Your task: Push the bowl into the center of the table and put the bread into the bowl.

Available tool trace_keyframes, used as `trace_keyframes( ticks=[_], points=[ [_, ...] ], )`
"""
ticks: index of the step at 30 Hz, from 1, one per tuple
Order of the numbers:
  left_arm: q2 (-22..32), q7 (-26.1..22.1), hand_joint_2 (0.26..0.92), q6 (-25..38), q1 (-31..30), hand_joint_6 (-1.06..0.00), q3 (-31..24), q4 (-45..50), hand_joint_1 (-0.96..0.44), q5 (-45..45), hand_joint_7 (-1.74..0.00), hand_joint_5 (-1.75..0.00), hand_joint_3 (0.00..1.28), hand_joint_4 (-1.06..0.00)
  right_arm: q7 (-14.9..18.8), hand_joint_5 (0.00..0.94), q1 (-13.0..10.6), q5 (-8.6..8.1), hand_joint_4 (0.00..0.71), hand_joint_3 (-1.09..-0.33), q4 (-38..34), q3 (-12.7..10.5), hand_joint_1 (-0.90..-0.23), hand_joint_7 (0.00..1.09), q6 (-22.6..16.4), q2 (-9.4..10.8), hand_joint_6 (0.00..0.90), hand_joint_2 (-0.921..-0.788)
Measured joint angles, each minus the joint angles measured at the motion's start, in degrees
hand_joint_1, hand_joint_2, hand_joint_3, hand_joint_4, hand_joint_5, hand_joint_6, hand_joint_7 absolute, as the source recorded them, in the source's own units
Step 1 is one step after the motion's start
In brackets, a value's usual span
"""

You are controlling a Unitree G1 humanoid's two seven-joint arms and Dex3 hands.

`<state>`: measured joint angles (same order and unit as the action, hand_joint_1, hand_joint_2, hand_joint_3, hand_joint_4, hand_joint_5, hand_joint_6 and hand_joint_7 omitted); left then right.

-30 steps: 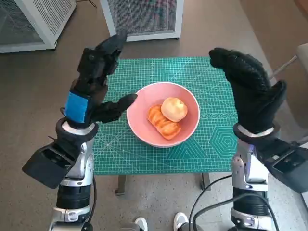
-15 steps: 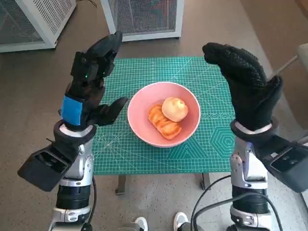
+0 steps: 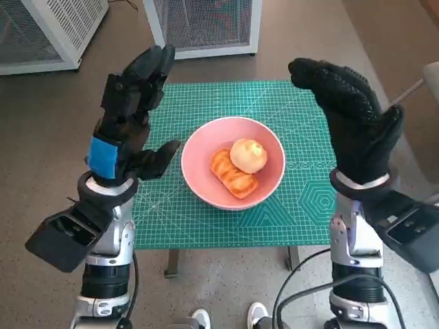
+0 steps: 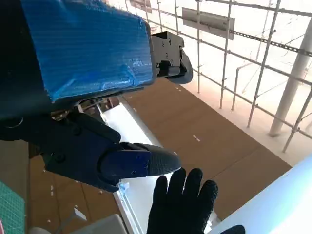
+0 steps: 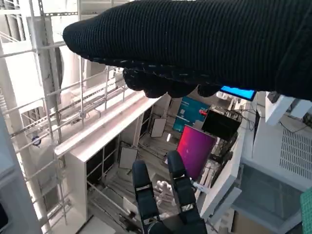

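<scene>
A pink bowl (image 3: pixel 204 184) sits near the middle of the green cutting mat (image 3: pixel 302 199) on the small table. Inside it lie a round bun (image 3: pixel 247 155) and a ridged orange pastry (image 3: pixel 232 175). My left hand (image 3: pixel 130 113) is raised upright to the left of the bowl, fingers spread, holding nothing. My right hand (image 3: pixel 351 116) is raised upright to the right of the bowl, also empty with fingers extended. The left wrist view shows my left hand (image 4: pixel 92 92) with the gloved right hand (image 4: pixel 183 204) beyond it; the right wrist view shows the glove (image 5: pixel 195 44) and the left hand (image 5: pixel 165 200) opposite.
White mesh-sided cabinets (image 3: pixel 206 24) stand on the brown floor beyond the table, another (image 3: pixel 48 31) at the far left. A person's white shoes (image 3: pixel 230 319) show below the table's near edge. Both wrist views look out at scaffolding and the floor.
My left hand has drawn back leftward from the bowl's rim. My right hand rose slightly. The bowl and bread stayed put.
</scene>
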<state>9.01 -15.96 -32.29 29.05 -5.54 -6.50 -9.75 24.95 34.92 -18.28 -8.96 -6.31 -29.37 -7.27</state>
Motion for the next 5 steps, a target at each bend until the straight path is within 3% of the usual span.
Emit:
trace_keyframes(
  ticks=[5],
  points=[
    [0.1,0.0,0.921,0.0,0.0,-0.06,0.0,0.0,-0.63,0.6,-0.50,0.00,0.39,-0.17,0.0,0.017,0.1,-0.01,0.386,-0.501,0.0,0.1,-0.369,0.79,0.1,0.0,0.064,-0.921]
  ],
)
